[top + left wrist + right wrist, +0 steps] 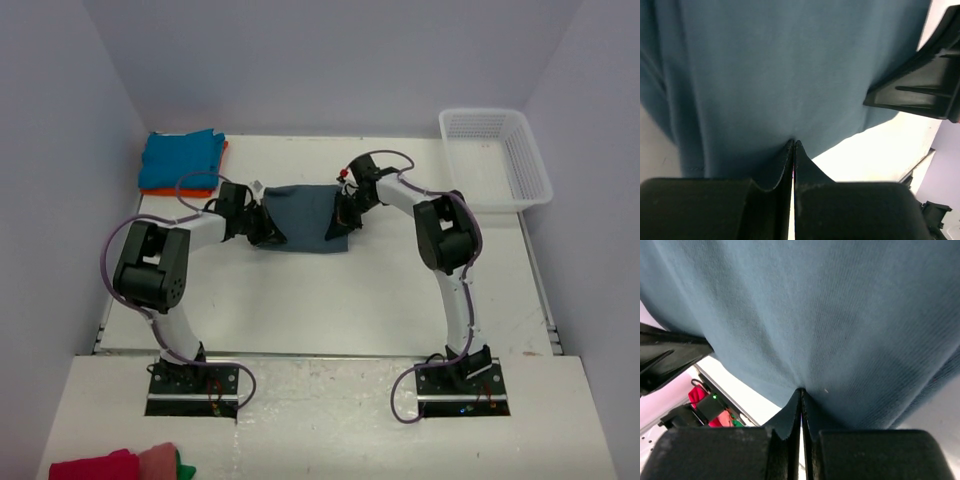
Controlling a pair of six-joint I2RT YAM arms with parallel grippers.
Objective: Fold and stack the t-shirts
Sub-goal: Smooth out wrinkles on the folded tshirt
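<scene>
— cloth pinched on both sides, then?
— yes. the left gripper (pixel 793 145) has its jaws clenched on one edge of the slate-blue shirt (pixel 305 215), and the right gripper (pixel 801 391) is clamped on the opposite edge. in each wrist view the fabric runs straight into the closed tips.
— where does the shirt sit?
— mid-table (pixel 330 300), spanning the gap between the two claws as a compact, roughly rectangular bundle. i can't tell whether it is lifted or lying flat. the turquoise shirt (pixel 180 158) lies folded on the orange shirt (pixel 195 190) in the far left corner, well apart from it. the white mesh basket (pixel 543 190) stands at far right.
— how would you do this step well?
— it looks like a fold or a carry toward that stack. i'd move both arms together at matching height, taut enough to avoid a sag but not so hard that the thin pinch slips. i'd lay it flat with the edges squared before letting go.
— and the material?
— soft matte knit with a fine rib showing in the right wrist view. it is limp and drapes in shallow folds, so it should droop wherever it's unsupported. the fingers are hard black plastic with a slightly grainy surface.
</scene>
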